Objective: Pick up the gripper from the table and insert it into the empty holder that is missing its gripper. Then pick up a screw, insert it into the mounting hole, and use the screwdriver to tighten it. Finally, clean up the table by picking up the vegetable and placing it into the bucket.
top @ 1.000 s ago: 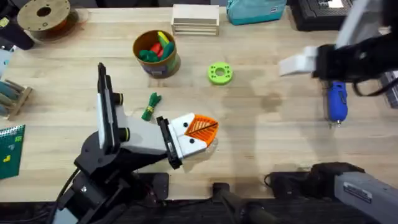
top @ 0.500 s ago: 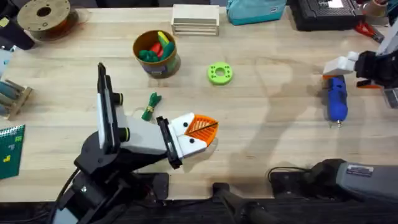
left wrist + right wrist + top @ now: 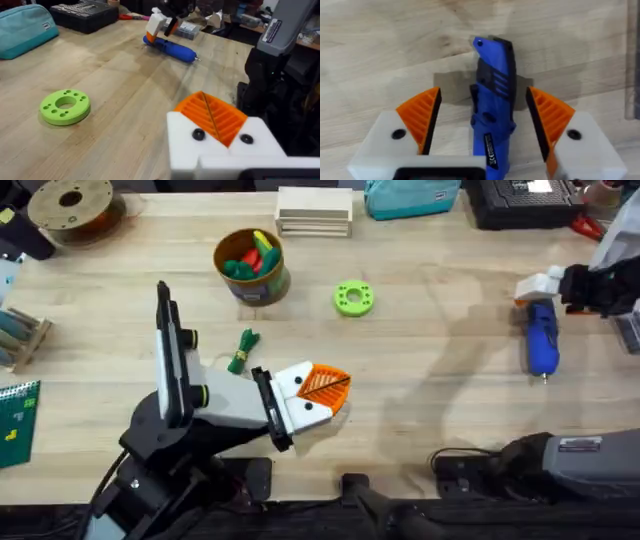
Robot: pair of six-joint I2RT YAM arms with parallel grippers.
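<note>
On the left, the left gripper point(image 3: 325, 392) lies low over the bench point(image 3: 430, 380), its orange-tipped fingers pressed together on nothing, seemingly presented for the screw; the leafy vegetable point(image 3: 242, 350) waits just behind it, the bucket point(image 3: 252, 267) farther back. At right, the right gripper point(image 3: 487, 120) straddles the blue screwdriver point(image 3: 493, 115), fingers spread wide either side, apparently poised to grasp it on pale wooden planks cluttered along the far edge.

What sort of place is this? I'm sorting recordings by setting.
Probably a robotics workshop or lab bench: a filament spool at the corner of the plank table, a blue powered screwdriver, and a black tool case at the back.
</note>
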